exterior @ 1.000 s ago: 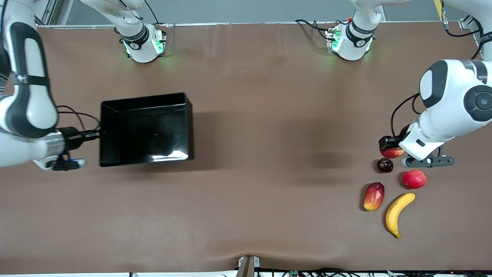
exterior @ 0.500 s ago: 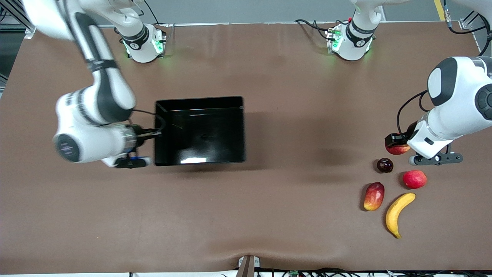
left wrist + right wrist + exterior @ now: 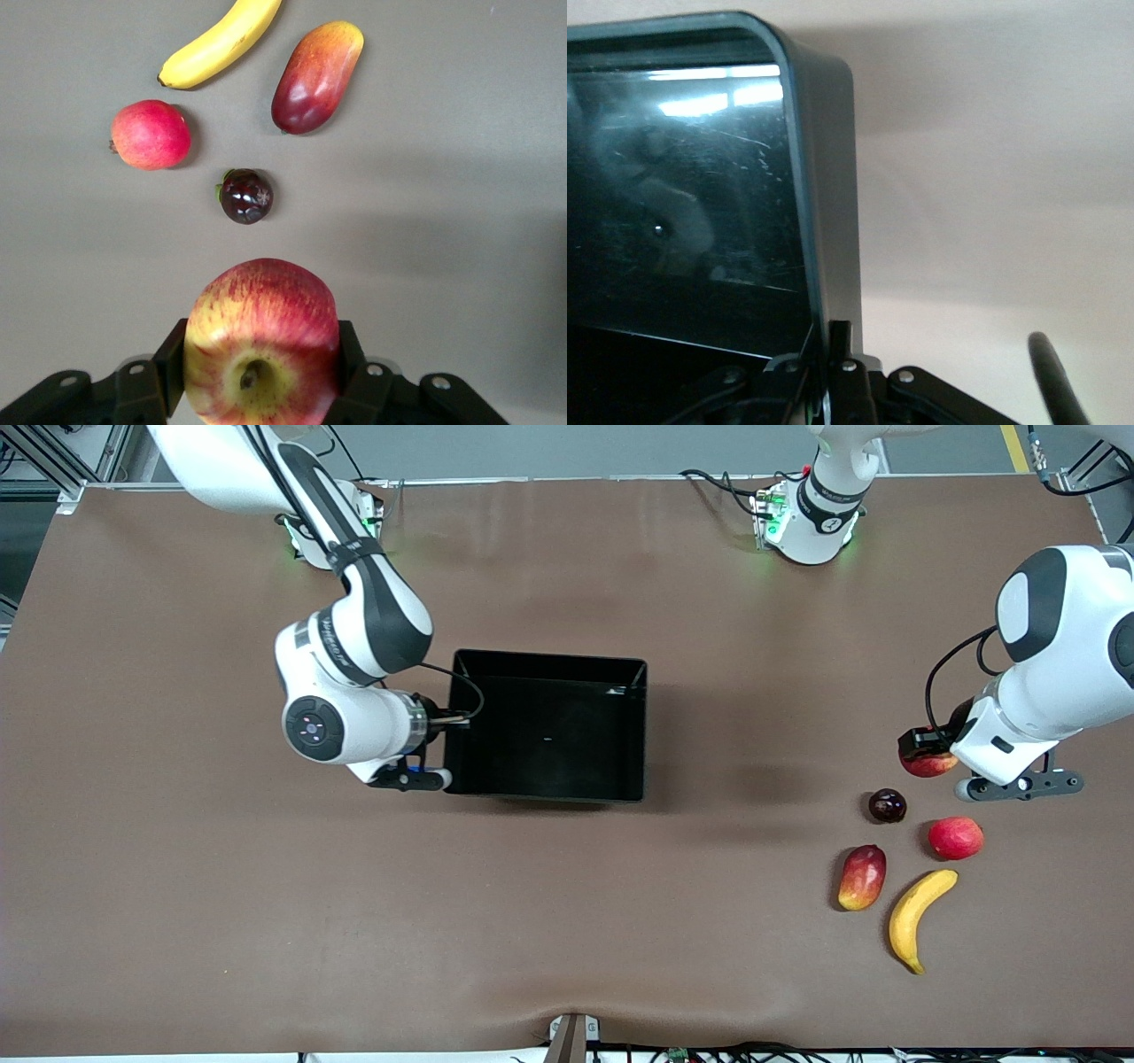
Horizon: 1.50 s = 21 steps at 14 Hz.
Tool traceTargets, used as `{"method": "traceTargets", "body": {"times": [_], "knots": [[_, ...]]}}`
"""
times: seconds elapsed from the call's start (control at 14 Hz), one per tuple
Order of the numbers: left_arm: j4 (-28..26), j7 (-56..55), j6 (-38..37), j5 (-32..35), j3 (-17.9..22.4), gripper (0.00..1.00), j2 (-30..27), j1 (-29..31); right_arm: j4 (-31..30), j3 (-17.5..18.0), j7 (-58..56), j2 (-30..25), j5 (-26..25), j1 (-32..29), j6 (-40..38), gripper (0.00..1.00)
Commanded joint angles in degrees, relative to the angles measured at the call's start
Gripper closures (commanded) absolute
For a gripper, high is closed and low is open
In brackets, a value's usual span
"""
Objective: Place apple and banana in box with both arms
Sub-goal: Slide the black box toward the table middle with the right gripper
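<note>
Over the last second the right arm had carried the box (image 3: 549, 731) from the right arm's end of the tabletop (image 3: 567, 921) toward its middle, and the box now hung there with its shadow on the cloth beneath it. The right tool (image 3: 446, 723) was pinched tight on the box's end wall, so that the box was held by its rim. The left tool (image 3: 928, 751) had risen a little with the apple (image 3: 927, 763) clamped between its fingers, over the cloth near the left arm's end of the tabletop, above the group of loose fruit. As a judgement, the box was being brought to meet the apple, so the first drop seemed close, while the banana (image 3: 919, 918) lay untouched near the front edge at the left arm's end, just beside the mango (image 3: 862, 877). The front view showed both arms and the gap between box and apple, but little of either grip. The left wrist view showed the apple (image 3: 262, 352) seated between the finger pads (image 3: 170, 363), dimple up, with the dark fruit (image 3: 245, 196), the pink fruit (image 3: 150, 134), the mango (image 3: 317, 76) and the banana (image 3: 221, 42) on the cloth below. The right wrist view showed the thin wall (image 3: 824, 204) nipped at its rim, and the box interior looked bare.
</note>
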Motion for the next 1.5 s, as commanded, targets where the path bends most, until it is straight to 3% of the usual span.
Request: {"method": "traceTargets", "body": {"times": [0.0, 0.21, 0.43, 0.5, 0.57, 0.79, 1.14, 1.43], "knots": [[-0.5, -2.9, -1.6, 1.4, -0.8, 1.0, -1.7, -0.2, 0.2, -0.6, 2.6, 1.8, 2.2, 3.0, 4.2, 1.0], [-0.1, -9.4, -1.8, 1.3, -3.7, 1.0, -1.7, -0.9, -1.6, -0.6, 2.9, 3.7, 2.2, 5.0, 10.5, 1.0], [0.7, -16.9, -1.8, 1.4, -8.9, 1.0, -1.1, -0.9, -1.8, -0.7, 2.5, 4.7, 1.8, 5.6, 11.7, 1.0], [1.2, -17.9, -1.8, 1.2, -9.8, 1.0, -0.7, -1.0, -1.6, -0.8, 2.5, 5.3, 1.5, 6.0, 12.0, 0.35], [1.7, -18.9, -1.8, 0.6, -10.7, 1.0, 0.0, -1.3, -1.3, -0.8, 2.8, 5.4, 1.5, 5.8, 11.8, 0.0], [2.1, -20.8, -0.5, 1.2, -12.6, 1.0, 1.5, -4.7, 0.3, -1.4, 2.8, 4.0, 1.5, 5.0, 6.1, 0.0], [1.9, -21.7, 6.0, 1.4, -12.6, 1.0, 6.0, -14.4, 15.6, -4.8, 2.1, 3.0, -1.1, -0.2, -15.2, 0.0], [2.1, -25.3, 11.8, 1.4, -12.6, 1.0, 9.5, -19.7, 20.3, -4.7, 0.6, 1.6, -1.9, -7.0, -17.9, 0.0]]}}
